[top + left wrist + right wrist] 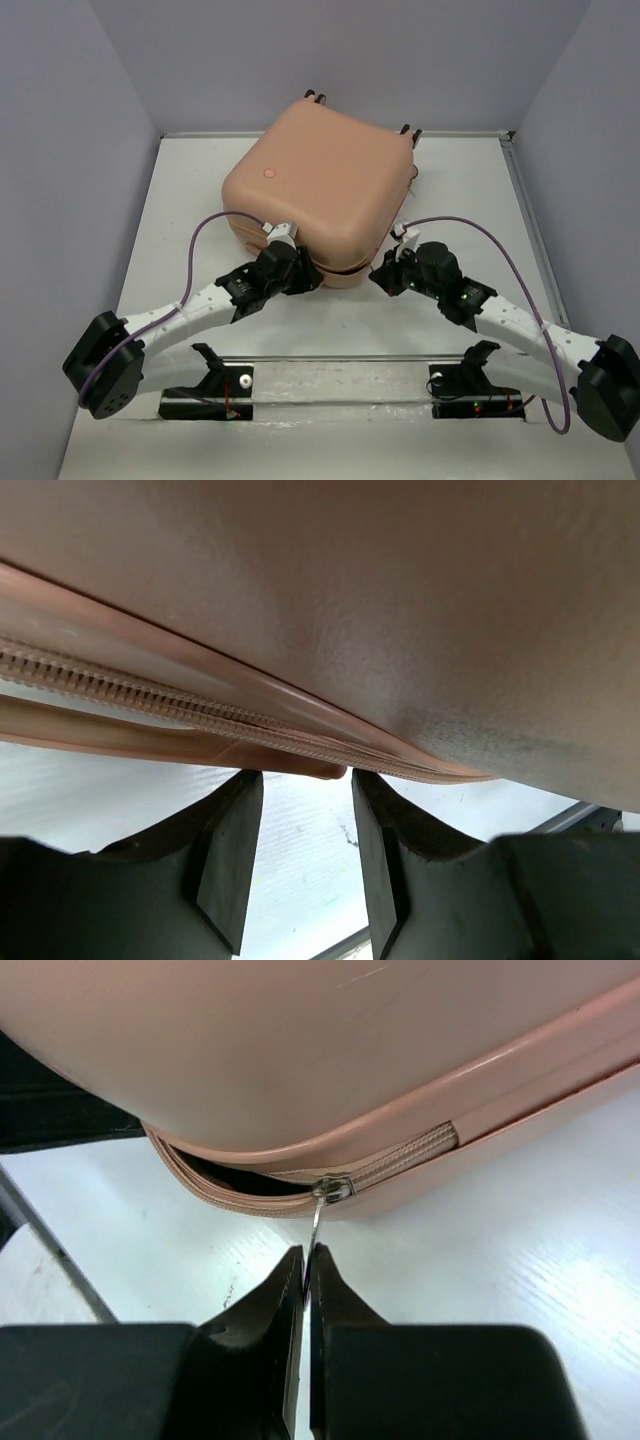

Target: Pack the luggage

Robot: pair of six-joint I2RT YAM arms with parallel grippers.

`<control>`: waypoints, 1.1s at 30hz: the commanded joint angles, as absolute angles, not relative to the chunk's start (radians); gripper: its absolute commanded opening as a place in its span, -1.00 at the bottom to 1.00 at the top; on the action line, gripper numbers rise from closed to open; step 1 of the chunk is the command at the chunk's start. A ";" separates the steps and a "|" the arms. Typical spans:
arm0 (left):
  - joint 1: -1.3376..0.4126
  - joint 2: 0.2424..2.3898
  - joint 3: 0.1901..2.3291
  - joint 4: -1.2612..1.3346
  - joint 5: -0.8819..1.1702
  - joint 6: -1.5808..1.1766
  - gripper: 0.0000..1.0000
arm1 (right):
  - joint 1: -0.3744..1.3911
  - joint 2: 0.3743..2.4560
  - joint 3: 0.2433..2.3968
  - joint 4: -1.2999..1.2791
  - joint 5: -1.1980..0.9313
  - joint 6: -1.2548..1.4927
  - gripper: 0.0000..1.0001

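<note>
1. The right gripper (308, 1258) is closed tight on the thin metal zipper pull (315, 1228), which is pinched between the fingertips.
2. The pull is held at a steep angle to the slider (333, 1187). This is judged to allow the slider to be drawn along its track.
3. On one side of the slider the zipper teeth (400, 1155) are meshed. On the other side, round the corner, a dark gap is left between the two shells, so the closing is judged unfinished.
4. The left gripper (305, 785) is held part-way open, with nothing clamped between its jaws. Its tips are set against the lower seam of the case, probably to brace the shell against the pull.
5. The luggage (320, 170) is laid flat on the table (180, 200), toward the far wall, with its lid lowered. Both grippers are stationed at its near edge.
6. The contents cannot be determined. Only darkness is shown in the gap.
</note>
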State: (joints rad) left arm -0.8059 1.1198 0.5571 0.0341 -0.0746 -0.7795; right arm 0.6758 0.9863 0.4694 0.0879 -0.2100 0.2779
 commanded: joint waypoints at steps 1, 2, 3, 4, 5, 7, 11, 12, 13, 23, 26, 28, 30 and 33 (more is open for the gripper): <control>-0.799 1.213 0.650 0.320 -0.086 -0.761 0.01 | 0.943 0.920 0.509 -0.067 -0.181 0.389 -0.86; -0.801 1.229 0.663 0.327 -0.077 -0.765 0.00 | 0.983 0.937 0.517 -0.069 -0.161 0.400 -0.86; -0.804 1.258 0.684 0.333 -0.062 -0.770 0.00 | 1.064 0.996 0.543 -0.057 -0.100 0.413 -0.87; -0.819 1.272 0.696 0.340 -0.060 -0.770 -0.01 | 1.101 1.040 0.564 -0.048 -0.068 0.431 -0.86; -0.828 1.284 0.709 0.341 -0.063 -0.769 -0.01 | 1.132 1.087 0.592 -0.023 -0.042 0.440 -0.86; -0.842 1.308 0.730 0.341 -0.069 -0.769 -0.01 | 1.195 1.240 0.698 -0.008 0.041 0.463 -0.87; -0.839 1.301 0.723 0.336 -0.071 -0.762 -0.03 | 1.259 1.436 0.905 0.054 0.243 0.503 -0.86; -0.833 1.293 0.721 0.315 -0.087 -0.752 -0.04 | 1.259 1.456 0.929 0.073 0.274 0.518 -0.86; -0.822 1.270 0.701 0.307 -0.081 -0.752 -0.05 | 1.259 1.463 0.940 0.107 0.367 0.543 -0.86; -0.736 1.177 0.635 0.270 -0.014 -0.735 -0.03 | 1.278 1.510 0.964 0.377 0.238 0.526 -0.87; -0.698 1.108 0.634 0.194 -0.020 -0.697 0.08 | 1.290 1.398 0.823 0.319 0.232 0.561 -0.87; -0.671 1.039 0.621 0.123 -0.028 -0.669 0.16 | 1.290 1.263 0.680 0.290 0.232 0.600 -0.86; -0.602 0.988 0.603 0.098 -0.009 -0.664 0.21 | 1.290 1.179 0.618 0.177 0.244 0.618 -0.86; -0.461 0.887 0.592 0.065 0.121 -0.652 0.25 | 1.290 1.048 0.522 0.069 0.189 0.647 -0.86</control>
